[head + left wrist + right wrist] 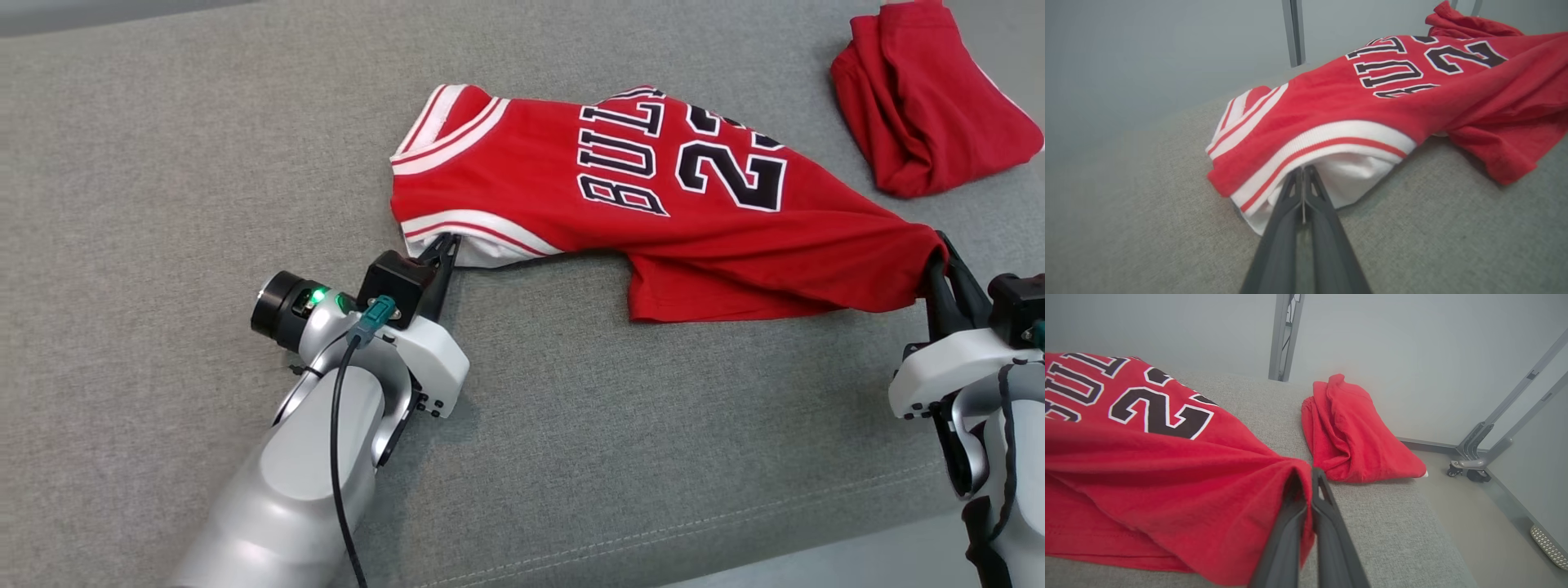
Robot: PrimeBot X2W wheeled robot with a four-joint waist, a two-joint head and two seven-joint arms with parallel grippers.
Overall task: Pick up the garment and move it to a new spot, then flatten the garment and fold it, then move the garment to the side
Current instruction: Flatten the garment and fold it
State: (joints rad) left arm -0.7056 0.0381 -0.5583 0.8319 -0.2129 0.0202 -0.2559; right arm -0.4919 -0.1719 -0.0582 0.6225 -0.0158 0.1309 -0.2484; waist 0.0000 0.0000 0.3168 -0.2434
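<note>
Folded red cloth (927,102) lay far right on grey fabric counter (163,204); metal frame post (1281,335) stood behind.

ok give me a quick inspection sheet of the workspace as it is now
surface: grey fabric top, seam near the front edge
job's things: red jersey, rumpled, stretched between both tools
clutter: folded red cloth, far right
tools: left tool shut on the jersey's striped edge; right tool shut on its red corner
cables: dark cable along the left arm
surroundings: grey wall, metal frame, floor
</note>
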